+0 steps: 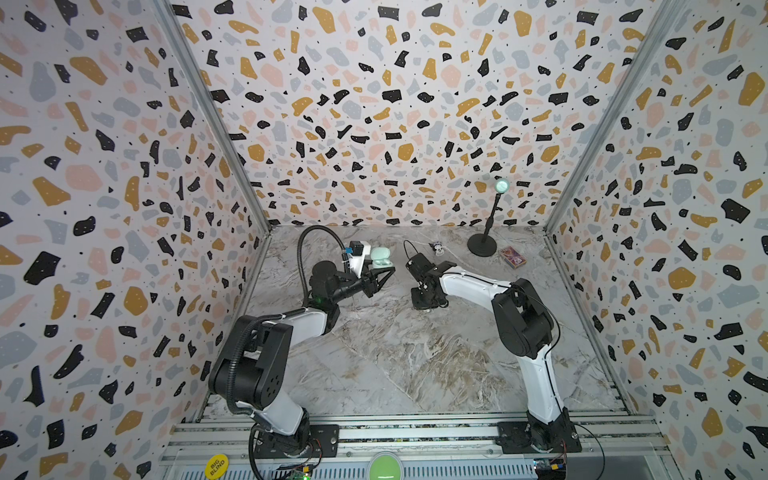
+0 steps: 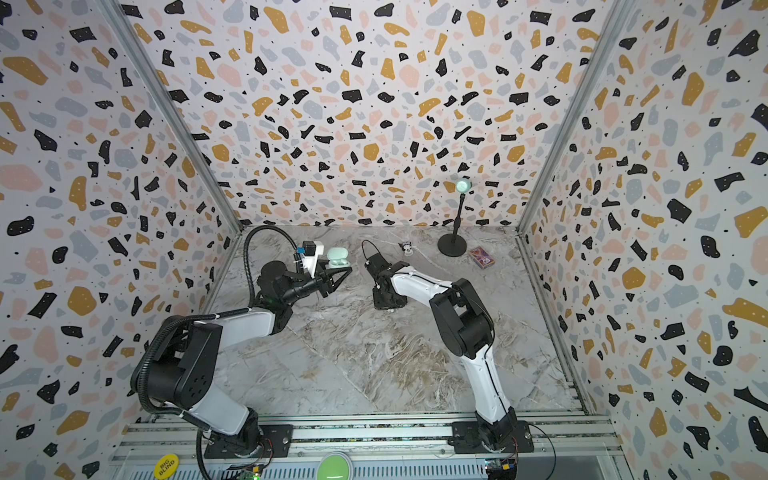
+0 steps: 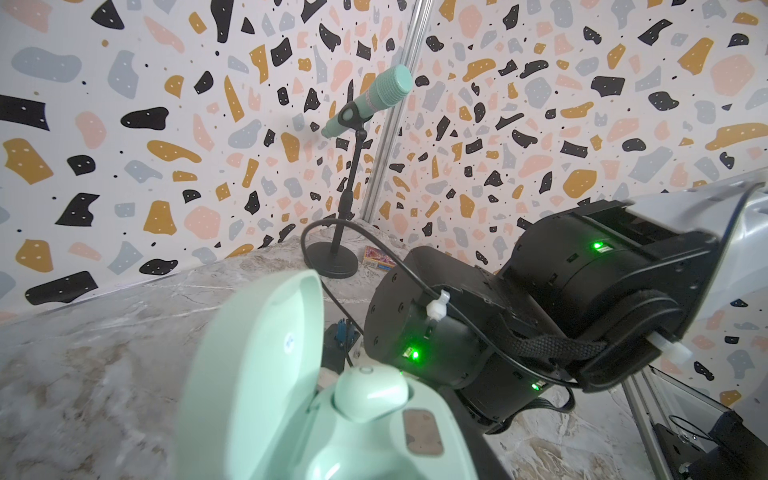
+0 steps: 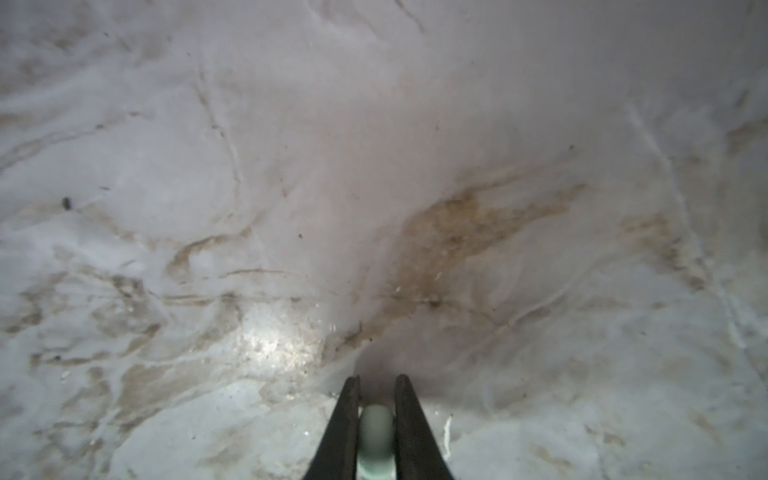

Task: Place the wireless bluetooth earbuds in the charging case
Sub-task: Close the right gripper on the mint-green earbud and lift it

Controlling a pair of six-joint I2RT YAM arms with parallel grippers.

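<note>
The mint charging case [image 1: 380, 257] [image 2: 337, 257] is held off the marble table at the left gripper [image 1: 390, 273], which is shut on it. Its lid stands open. In the left wrist view the case [image 3: 257, 374] fills the lower middle, with one mint earbud [image 3: 370, 395] seated in a socket; the fingers themselves are hidden there. My right gripper [image 1: 426, 305] [image 2: 388, 307] points down at the table near the middle. In the right wrist view that gripper [image 4: 377, 380] is shut on a second mint earbud [image 4: 376, 432], pinched between the two dark fingers.
A mint microphone [image 1: 501, 185] stands on a black round-based stand [image 1: 482, 245] at the back right, with a small card box [image 1: 512, 256] beside it. A small dark-and-white object [image 1: 437, 248] lies at the back middle. Patterned walls close three sides.
</note>
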